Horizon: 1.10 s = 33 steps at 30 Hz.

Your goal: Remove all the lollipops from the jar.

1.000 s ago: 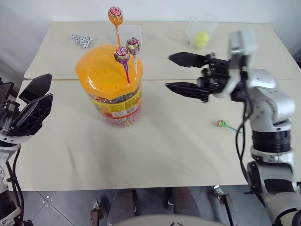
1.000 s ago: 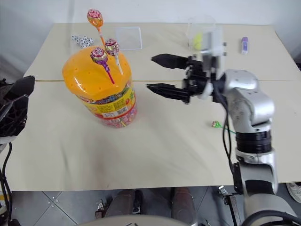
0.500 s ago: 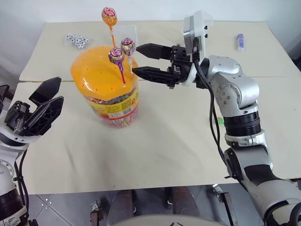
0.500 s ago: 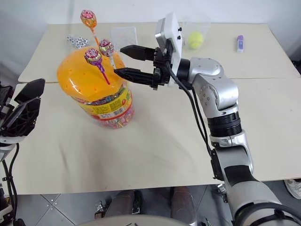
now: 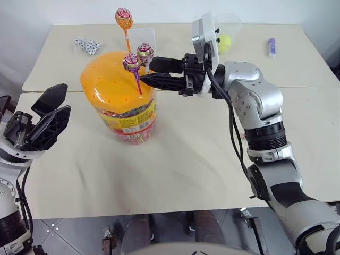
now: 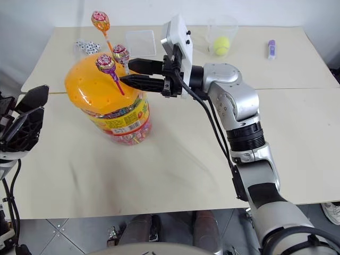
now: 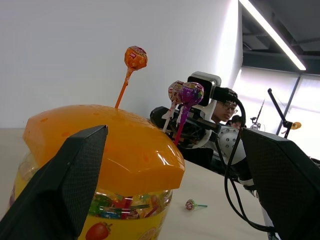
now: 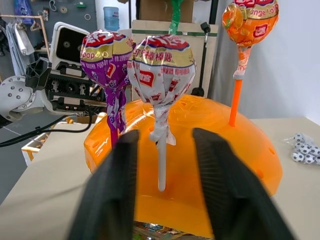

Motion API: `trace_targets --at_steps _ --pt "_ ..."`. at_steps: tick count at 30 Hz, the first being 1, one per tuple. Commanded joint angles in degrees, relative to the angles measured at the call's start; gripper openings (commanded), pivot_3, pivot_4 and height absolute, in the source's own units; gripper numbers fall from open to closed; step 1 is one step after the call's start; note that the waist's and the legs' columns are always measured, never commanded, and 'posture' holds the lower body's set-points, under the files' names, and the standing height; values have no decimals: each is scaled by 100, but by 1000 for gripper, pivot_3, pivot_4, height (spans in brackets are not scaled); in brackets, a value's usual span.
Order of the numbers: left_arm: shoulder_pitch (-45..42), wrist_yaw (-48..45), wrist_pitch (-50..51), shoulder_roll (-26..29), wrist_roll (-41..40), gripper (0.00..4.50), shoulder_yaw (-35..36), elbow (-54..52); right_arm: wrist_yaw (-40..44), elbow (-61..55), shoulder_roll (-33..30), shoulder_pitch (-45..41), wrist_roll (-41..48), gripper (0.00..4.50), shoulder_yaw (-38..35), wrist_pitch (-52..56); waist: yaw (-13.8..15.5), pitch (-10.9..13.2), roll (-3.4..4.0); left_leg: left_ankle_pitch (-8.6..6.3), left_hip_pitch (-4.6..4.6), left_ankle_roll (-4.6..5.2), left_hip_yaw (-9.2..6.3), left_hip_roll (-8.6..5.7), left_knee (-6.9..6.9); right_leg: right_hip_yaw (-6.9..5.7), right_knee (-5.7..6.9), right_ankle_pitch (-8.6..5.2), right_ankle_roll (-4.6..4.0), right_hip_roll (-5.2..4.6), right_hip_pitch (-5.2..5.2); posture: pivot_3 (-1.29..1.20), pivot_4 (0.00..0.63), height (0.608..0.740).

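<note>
The jar (image 5: 121, 95) is standing upright on the near half of the pale table (image 5: 186, 164), left of centre, with its domed orange lid (image 5: 114, 79) on and more wrapped sweets showing through the clear wall above the yellow-red label. 3 lollipops are sticking up out of holes in the lid: an orange-pink lollipop (image 5: 123, 17) on an orange stick at the far side, standing tallest, a pink-white lollipop (image 5: 145, 51) on a white stick, and a purple lollipop (image 5: 132, 62) on a pink stick just beside it.

The right gripper (image 5: 151, 73) is reaching in level from the right, its 2 black fingers lying on either side of the pink-white lollipop's white stick, just below the wrapped head. In the right wrist view the fingers (image 8: 110, 190) are flanking that stick with a small gap on each side, so they are narrowed around it but not visibly clamped on it.

The left gripper (image 5: 47, 114) is hovering at the table's left edge, well apart from the jar, with its fingers spread wide and holding nothing.

A green lollipop (image 7: 192, 204) is lying on the table in the left wrist view.
</note>
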Motion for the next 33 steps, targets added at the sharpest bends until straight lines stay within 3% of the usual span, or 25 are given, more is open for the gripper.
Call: trace_targets --at_steps 1,6,10,14,18,22,26,29,33 --pt "-51 -72 -104 24 31 4500 31 -17 99 -39 25 -171 274 78 -355 -99 0 0 0 0 0 0 0 0 0 0 0 0 0 0 0 0 150 740" --pt "-149 -192 -130 2 49 4500 -22 21 92 188 -182 -249 918 26 -1158 135 32 0 0 0 -1 0 -2 -1 1 0 0 0 0 0 1 0 150 740" --pt "-159 -373 -57 30 66 4500 -141 142 19 149 -863 -200 1098 26 -1563 594 39 0 -1 0 -3 1 -4 -2 1 -2 -1 0 1 0 1 0 150 740" --pt "70 -783 -114 288 443 4500 -328 48 473 393 -2503 493 -95 26 -972 514 36 1 -2 -1 -1 1 3 -1 -9 -1 -8 0 1 0 0 0 150 740" --pt "607 -1290 -349 523 892 4500 -331 -250 730 1036 -4107 1793 -1675 26 -374 -1038 51 4 -6 -8 -5 9 14 -2 -11 1 -28 1 2 0 0 0 150 740" --pt "874 -1253 -539 444 1000 4500 -213 -449 448 2092 -4439 2532 -2325 26 -329 -2394 -6 5 -5 -11 2 12 45 1 -9 10 -34 2 4 -3 -5 0 150 740" --pt "915 -1122 -630 401 994 4500 -65 -371 402 2679 -4299 2527 -2471 26 -379 -2654 -119 10 9 -1 20 6 65 6 -3 30 -21 1 2 -3 -4 0 150 740" --pt "951 -1111 -693 369 996 4500 -41 -357 614 2964 -4149 2435 -2333 730 -449 -2692 -117 10 9 0 27 5 62 8 -3 32 -13 0 1 -2 -2 0 150 740" --pt "912 -927 -731 248 842 4500 97 -360 1059 2643 -3894 2267 -1790 2090 -735 -2624 -89 10 8 -3 15 8 51 7 -3 25 -19 1 2 -3 -4 0 150 740"
